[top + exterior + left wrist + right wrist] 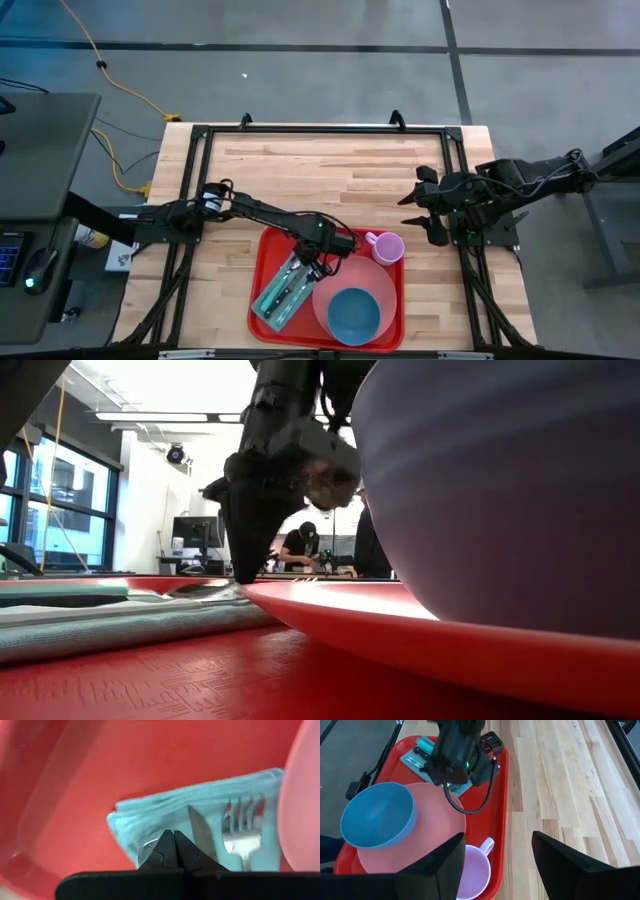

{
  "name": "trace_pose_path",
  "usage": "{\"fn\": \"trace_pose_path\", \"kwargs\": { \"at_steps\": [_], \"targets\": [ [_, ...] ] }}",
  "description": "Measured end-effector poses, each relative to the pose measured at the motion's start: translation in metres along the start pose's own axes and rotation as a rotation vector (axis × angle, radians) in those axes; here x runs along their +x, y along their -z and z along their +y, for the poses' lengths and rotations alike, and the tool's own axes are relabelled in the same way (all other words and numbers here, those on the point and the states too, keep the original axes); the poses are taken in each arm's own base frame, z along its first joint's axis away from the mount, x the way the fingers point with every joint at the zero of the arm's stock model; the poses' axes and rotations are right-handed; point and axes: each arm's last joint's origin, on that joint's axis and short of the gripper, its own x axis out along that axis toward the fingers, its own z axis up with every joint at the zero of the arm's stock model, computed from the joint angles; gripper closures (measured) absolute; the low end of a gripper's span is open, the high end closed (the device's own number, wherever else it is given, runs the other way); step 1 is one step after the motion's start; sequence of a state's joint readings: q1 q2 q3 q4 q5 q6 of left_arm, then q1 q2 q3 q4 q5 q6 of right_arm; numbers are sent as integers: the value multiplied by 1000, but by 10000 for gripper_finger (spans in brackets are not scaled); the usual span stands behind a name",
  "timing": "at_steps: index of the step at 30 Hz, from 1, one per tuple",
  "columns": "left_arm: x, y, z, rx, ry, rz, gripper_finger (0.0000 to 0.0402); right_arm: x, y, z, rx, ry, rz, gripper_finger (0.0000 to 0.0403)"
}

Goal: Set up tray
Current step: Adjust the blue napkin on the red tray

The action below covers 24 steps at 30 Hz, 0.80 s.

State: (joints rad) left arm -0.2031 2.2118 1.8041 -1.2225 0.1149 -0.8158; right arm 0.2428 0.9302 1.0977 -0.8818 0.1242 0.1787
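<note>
Right up close, your left gripper (174, 851) has its fingers pressed together over the blue napkin (170, 820), with the knife (201, 834) and fork (241, 832) lying on it. Your tray (270, 258) sits at the bench's near edge and already holds pink plate (385, 287), blue bowl (353, 314) and mug (387, 246). Looks nearly done, probably just cutlery tidying left. Right gripper (428, 210) waits spread near the right edge.

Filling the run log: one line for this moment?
left gripper: shut over teal napkin | red plastic tray | right gripper: open, waiting
</note>
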Motion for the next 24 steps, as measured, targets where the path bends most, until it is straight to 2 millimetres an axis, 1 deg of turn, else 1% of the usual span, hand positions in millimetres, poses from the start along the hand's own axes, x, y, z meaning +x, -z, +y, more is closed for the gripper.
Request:
{"fn": "trace_pose_path", "kwargs": {
  "at_steps": [7, 12, 15, 18, 24],
  "targets": [
    [19, -6, -4, 19, 9, 43, 385, 0, 0, 0, 3, 0, 0, 194],
    [21, -9, -2, 9, 7, 44, 394, 0, 0, 0, 4, 0, 0, 194],
    [19, -14, 4, -2, -1, 43, 392, 0, 0, 0, 4, 0, -1, 194],
    [18, -21, 14, -8, -19, 47, 386, 0, 0, 0, 5, 0, -2, 194],
    [16, -35, 33, -40, -47, 40, 394, 0, 1, 0, 22, 1, 5, 194]
  ]
}}
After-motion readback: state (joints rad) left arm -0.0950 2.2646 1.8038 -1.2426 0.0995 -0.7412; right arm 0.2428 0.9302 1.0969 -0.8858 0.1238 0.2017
